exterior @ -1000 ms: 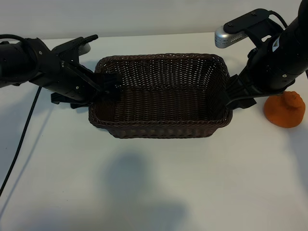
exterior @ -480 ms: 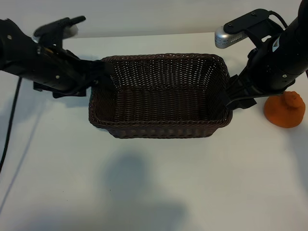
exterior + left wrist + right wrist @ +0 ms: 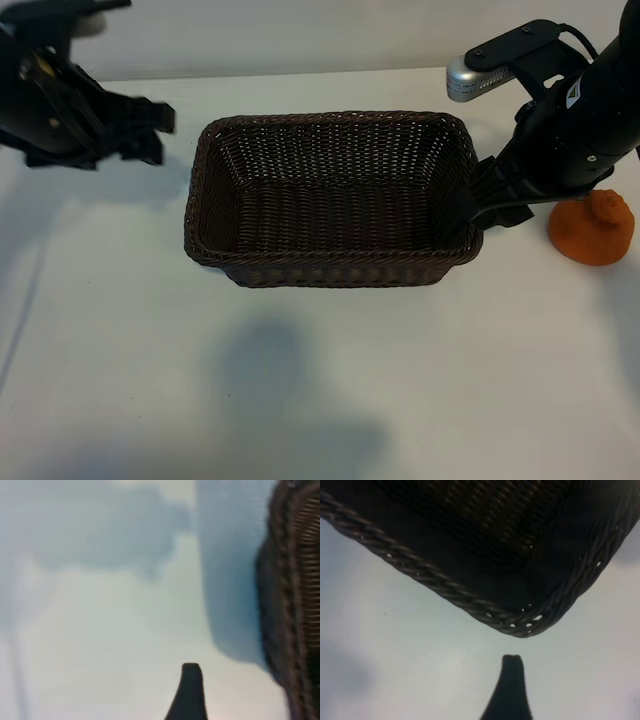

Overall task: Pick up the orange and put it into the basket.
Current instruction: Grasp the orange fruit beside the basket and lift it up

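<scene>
The orange (image 3: 591,232) lies on the counter (image 3: 320,380) right of the empty basket (image 3: 330,272), unpicked; next, the open right tool (image 3: 490,205) beside the basket must reach it, while the open left tool (image 3: 150,130) hangs left of the basket.
</scene>
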Controlling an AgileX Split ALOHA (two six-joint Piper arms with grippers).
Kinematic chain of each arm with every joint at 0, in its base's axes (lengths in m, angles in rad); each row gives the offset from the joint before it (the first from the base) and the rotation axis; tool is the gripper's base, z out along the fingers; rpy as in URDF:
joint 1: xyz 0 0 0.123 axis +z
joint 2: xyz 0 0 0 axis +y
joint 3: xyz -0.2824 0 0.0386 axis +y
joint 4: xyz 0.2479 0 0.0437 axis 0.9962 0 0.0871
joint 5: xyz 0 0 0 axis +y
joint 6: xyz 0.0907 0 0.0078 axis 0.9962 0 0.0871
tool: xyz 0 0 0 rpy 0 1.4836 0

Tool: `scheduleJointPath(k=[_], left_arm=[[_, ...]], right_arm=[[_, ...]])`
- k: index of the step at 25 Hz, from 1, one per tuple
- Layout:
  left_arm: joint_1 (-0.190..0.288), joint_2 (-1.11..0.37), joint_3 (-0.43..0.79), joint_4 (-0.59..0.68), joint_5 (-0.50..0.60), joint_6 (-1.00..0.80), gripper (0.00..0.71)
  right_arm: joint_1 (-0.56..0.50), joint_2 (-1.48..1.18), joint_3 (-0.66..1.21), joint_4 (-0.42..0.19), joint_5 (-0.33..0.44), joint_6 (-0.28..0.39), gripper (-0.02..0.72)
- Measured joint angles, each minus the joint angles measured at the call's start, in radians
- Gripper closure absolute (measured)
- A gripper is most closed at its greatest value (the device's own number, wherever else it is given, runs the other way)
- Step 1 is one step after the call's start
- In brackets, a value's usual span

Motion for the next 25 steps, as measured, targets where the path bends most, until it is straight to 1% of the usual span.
scheduleJointPath(k=[2,4,7,10,13,14,16,17,21,25], left_arm=[[0.038,-0.006,-0.035,0.047,0.056,-0.005,0.081],[0.089,-0.022,-0.041,0.047,0.095,0.017,0.086],[0.192,-0.066,-0.042,0.047,0.144,0.076,0.091],[0.319,-0.133,-0.043,0.047,0.184,0.127,0.095],[0.432,-0.195,-0.044,-0.007,0.185,0.169,0.101],[0.459,-0.21,-0.045,-0.038,0.185,0.195,0.104],[0.489,-0.24,-0.046,-0.1,0.188,0.237,0.107],[0.494,-0.253,-0.046,-0.121,0.192,0.249,0.109],[0.496,-0.321,-0.046,-0.157,0.229,0.269,0.113],[0.497,-0.46,-0.046,-0.156,0.255,0.286,0.114]], right_arm=[[0.0,0.0,0.0,0.0,0.001,0.0,0.108],[0.0,0.0,0.0,0.0,0.001,0.0,0.108],[0.0,0.0,0.0,0.0,0.001,0.0,0.108],[0.0,0.0,0.0,0.0,0.001,0.0,0.108],[0.0,0.0,0.0,0.0,0.001,0.0,0.108],[0.0,0.0,0.0,0.001,0.0,0.0,0.108],[0.0,0.0,0.0,0.001,0.0,0.0,0.108],[0.0,0.0,0.0,0.003,0.0,0.0,0.108],[0.0,0.0,0.0,0.002,0.0,0.0,0.108],[0.0,0.0,0.0,0.002,0.0,0.0,0.108]])
